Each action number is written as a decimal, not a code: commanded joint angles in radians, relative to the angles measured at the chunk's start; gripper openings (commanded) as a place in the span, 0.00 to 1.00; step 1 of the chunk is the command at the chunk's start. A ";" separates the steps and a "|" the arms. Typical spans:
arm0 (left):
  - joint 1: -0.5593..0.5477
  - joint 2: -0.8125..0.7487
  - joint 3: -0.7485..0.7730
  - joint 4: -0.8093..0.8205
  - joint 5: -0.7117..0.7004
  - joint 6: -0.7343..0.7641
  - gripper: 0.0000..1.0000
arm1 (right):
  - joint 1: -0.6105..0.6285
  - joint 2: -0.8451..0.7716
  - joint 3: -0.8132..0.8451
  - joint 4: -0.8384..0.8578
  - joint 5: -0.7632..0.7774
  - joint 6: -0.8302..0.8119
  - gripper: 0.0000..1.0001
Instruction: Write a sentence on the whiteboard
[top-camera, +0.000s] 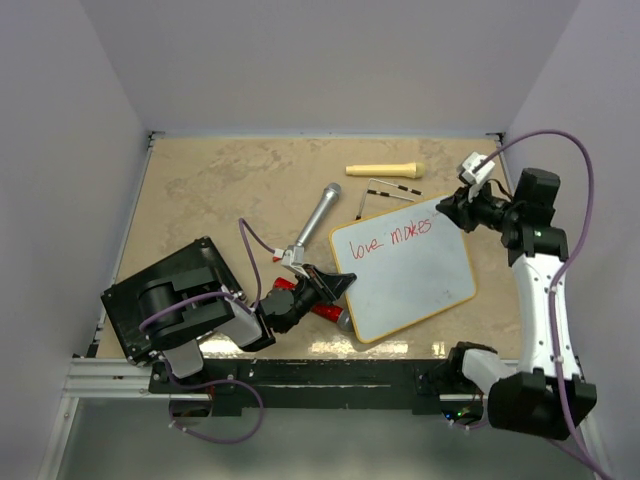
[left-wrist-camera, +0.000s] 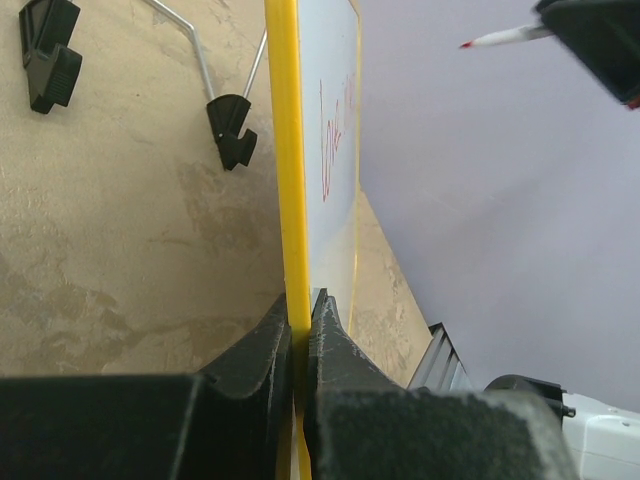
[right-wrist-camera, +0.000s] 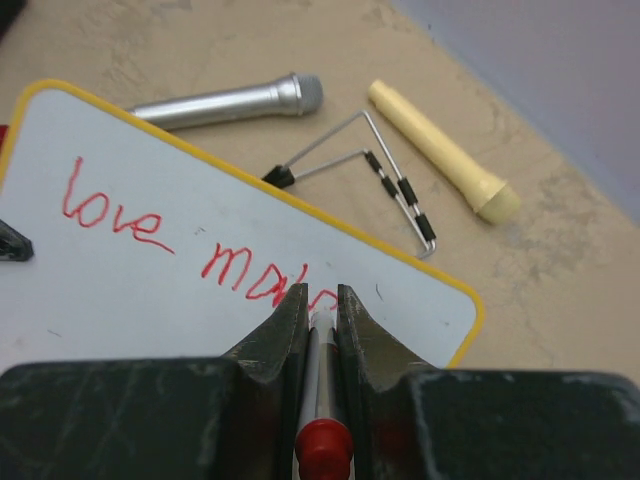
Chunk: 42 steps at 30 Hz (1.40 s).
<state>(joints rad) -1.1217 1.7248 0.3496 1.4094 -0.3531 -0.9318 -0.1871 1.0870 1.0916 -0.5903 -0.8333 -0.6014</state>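
From above, the left gripper (top-camera: 335, 284) clamps the whiteboard (top-camera: 420, 290) on its near-left edge, and the right gripper (top-camera: 449, 208) hovers over the far corner. The sentence (top-camera: 390, 238), "love makes" in red, runs between them, with open marbled tabletop (top-camera: 210, 190) beyond. Left wrist: fingers (left-wrist-camera: 262, 345) pinch the thin yellowish frame tight, glossy board edge-on ahead, black-tipped wire feet (left-wrist-camera: 228, 130) to its left. Right wrist: jaws closed on a red-ended marker (right-wrist-camera: 320, 360), tip hidden. A silver microphone (right-wrist-camera: 230, 100) and cream handle (right-wrist-camera: 440, 150) lie past the rounded edge.

Silver microphone (top-camera: 318, 218) lies on the tan tabletop (top-camera: 220, 190) near a cream stick (top-camera: 385, 169); black flat box (top-camera: 200, 256) at left
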 joint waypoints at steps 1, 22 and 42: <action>-0.007 0.015 -0.024 0.063 0.023 0.182 0.00 | -0.002 -0.062 0.013 0.059 -0.125 0.103 0.00; -0.007 -0.019 -0.031 0.020 0.026 0.183 0.00 | -0.018 -0.164 -0.206 0.248 -0.308 0.172 0.00; -0.009 -0.063 -0.023 -0.079 0.034 0.179 0.00 | -0.029 -0.222 -0.225 0.219 -0.377 0.118 0.00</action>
<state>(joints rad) -1.1217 1.6886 0.3439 1.4048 -0.3370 -0.8970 -0.2108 0.8783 0.8742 -0.3809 -1.1744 -0.4725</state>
